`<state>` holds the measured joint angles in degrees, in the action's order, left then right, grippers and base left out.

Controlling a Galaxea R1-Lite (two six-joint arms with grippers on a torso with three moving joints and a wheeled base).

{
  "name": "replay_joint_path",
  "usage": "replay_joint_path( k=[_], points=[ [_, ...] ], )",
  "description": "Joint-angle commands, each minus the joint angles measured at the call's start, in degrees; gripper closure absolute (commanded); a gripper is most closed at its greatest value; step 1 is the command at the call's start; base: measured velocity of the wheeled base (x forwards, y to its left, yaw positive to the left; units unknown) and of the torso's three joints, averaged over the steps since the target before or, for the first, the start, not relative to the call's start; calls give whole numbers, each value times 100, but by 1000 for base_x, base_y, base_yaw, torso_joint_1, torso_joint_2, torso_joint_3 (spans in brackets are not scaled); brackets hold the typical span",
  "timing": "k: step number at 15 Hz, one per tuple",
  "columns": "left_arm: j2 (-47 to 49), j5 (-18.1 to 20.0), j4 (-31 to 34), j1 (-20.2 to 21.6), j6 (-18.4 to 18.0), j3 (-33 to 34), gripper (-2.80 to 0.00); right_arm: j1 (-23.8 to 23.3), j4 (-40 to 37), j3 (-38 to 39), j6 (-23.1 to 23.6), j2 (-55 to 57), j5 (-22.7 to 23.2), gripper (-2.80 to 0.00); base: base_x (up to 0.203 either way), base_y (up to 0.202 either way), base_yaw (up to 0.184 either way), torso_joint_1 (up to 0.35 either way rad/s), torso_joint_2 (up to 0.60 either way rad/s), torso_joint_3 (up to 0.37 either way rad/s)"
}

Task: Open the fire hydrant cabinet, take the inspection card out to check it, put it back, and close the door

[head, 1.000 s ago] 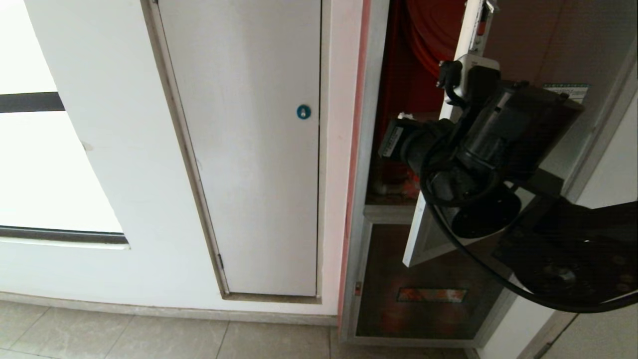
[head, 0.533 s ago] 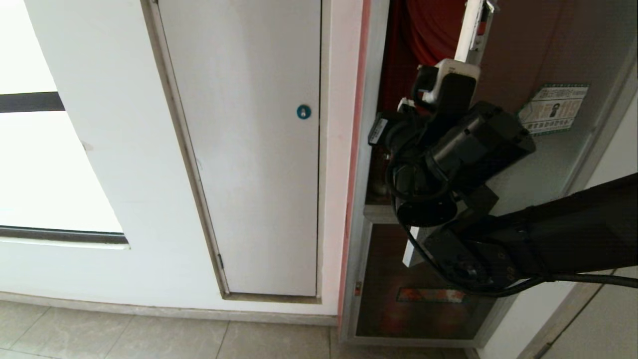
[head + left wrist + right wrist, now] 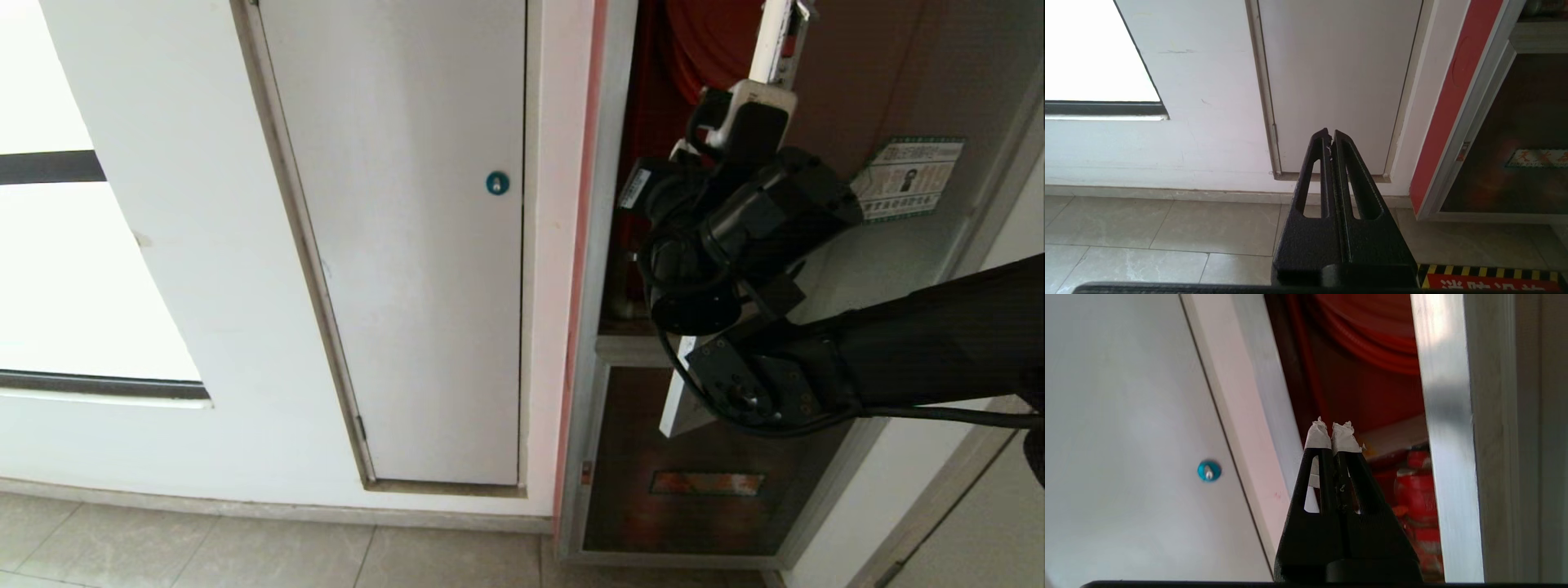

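The fire hydrant cabinet (image 3: pixel 608 204) stands open, its red interior and red hose reel (image 3: pixel 1367 335) showing. The door (image 3: pixel 904 178), dark glass in a silver frame with a green-bordered sticker, is swung out to the right; its silver edge (image 3: pixel 1447 457) runs beside my right gripper. My right arm (image 3: pixel 735 237) reaches across the opening. The right gripper (image 3: pixel 1333 435) is shut and empty, its taped tips aimed into the gap between frame and door edge. Beyond the tips, a blurred pale flat sheet (image 3: pixel 1396 437), seemingly the inspection card, lies above the red valve (image 3: pixel 1414 486). My left gripper (image 3: pixel 1331 136) is shut, parked low.
A plain white panel with a blue round lock (image 3: pixel 497 183) sits left of the cabinet. Below the opening is a dark glass panel with an orange label (image 3: pixel 707 483). A bright window (image 3: pixel 82 269) is at far left. A yellow-and-black floor strip (image 3: pixel 1490 277) lies near the cabinet's foot.
My right arm has swung left and up toward the cabinet opening, uncovering the sticker on the open door. The door and the left arm have stayed still.
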<state>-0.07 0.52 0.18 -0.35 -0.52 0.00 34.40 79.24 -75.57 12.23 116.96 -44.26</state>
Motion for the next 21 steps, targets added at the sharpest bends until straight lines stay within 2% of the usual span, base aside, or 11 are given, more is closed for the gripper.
replay_joint_path(
  k=[1,6,13,21],
  points=[
    [7,0,-1,0,0,-3,0,-91,35,-150,8,71,3,0,0,0,0,0,0,0],
    [7,0,-1,0,0,0,0,-303,-14,-238,8,116,77,0,0,0,0,0,0,0],
    [7,0,-1,0,0,-1,0,-329,-94,-176,8,-61,41,0,0,0,0,0,0,0],
    [4,0,-1,0,0,0,0,-372,-198,575,-1,-662,14,0,0,0,0,0,0,0]
  ],
)
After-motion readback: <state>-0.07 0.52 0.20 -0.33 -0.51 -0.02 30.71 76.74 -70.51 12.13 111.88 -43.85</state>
